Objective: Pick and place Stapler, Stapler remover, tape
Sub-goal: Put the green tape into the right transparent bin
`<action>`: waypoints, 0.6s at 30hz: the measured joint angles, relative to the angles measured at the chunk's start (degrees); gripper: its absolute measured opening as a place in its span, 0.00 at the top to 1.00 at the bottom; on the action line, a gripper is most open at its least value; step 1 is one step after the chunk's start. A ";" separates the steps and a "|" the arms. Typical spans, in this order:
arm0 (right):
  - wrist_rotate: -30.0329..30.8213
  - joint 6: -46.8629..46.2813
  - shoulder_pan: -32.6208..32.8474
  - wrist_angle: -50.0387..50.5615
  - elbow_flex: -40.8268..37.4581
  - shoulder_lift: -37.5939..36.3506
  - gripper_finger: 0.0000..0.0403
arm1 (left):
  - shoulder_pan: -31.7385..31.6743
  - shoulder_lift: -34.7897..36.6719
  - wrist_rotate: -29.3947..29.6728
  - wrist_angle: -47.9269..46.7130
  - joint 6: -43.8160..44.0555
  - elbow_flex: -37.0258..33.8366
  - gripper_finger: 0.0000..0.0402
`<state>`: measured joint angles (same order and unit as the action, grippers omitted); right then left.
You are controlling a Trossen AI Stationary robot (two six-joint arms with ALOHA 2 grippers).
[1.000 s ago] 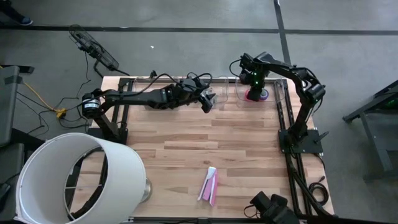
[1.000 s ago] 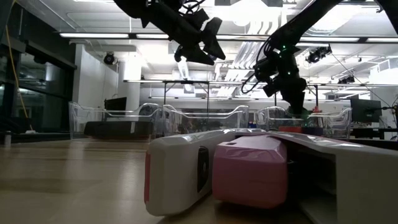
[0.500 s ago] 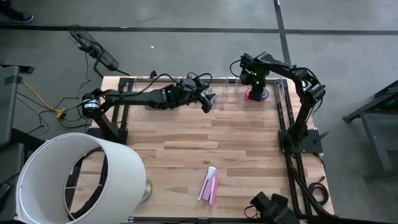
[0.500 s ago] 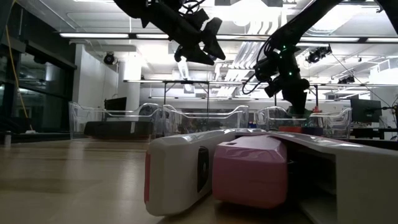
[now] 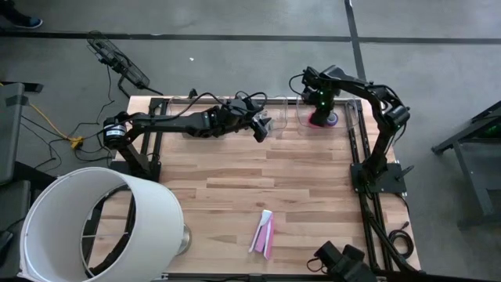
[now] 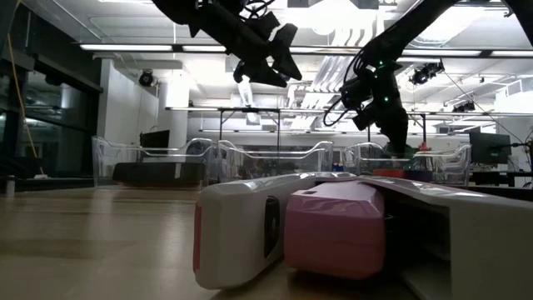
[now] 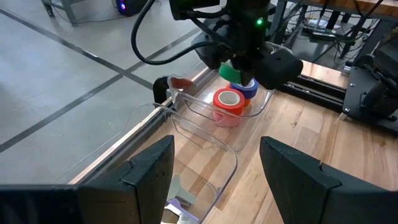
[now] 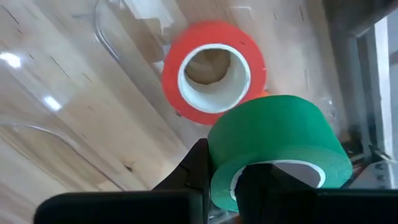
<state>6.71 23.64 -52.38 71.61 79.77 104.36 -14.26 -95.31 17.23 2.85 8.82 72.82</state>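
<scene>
Right gripper (image 5: 320, 112): at the table's 1 o'clock corner, lowered over a clear bin, fingers pinched onto the wall of the green tape roll (image 8: 277, 147).
Green tape roll: held just above the other rolls, tilted, its white core facing the wrist camera.
Red-orange tape roll (image 8: 213, 70): lying flat in the bin, hole up, just beside and below the green one.
Other rolls: a blue-purple roll (image 7: 246, 88) lies under the green one and something pink (image 7: 222, 117) under the red-orange one.
Clear bin (image 7: 252, 115): at 1 o'clock, last in a row of clear bins along the far edge.
Left gripper (image 5: 262, 126): raised above the table near 12 o'clock, fingers parted with nothing between them, facing the right arm's bin.
Stapler (image 5: 264, 233): pink and white, lying on the wood at about 6 o'clock, well apart from both arms.
Table (image 5: 313, 196): light wooden planks.
Lamp shade (image 5: 94, 223): large, white, at the 8 o'clock corner.
</scene>
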 joint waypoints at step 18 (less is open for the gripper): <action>2.35 2.12 1.40 -0.35 -1.11 -0.04 0.91 | 0.00 0.00 -0.02 0.01 0.00 0.00 0.42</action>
<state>9.06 25.76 -50.99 71.26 78.66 104.31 -14.26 -95.31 17.21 2.87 8.83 72.82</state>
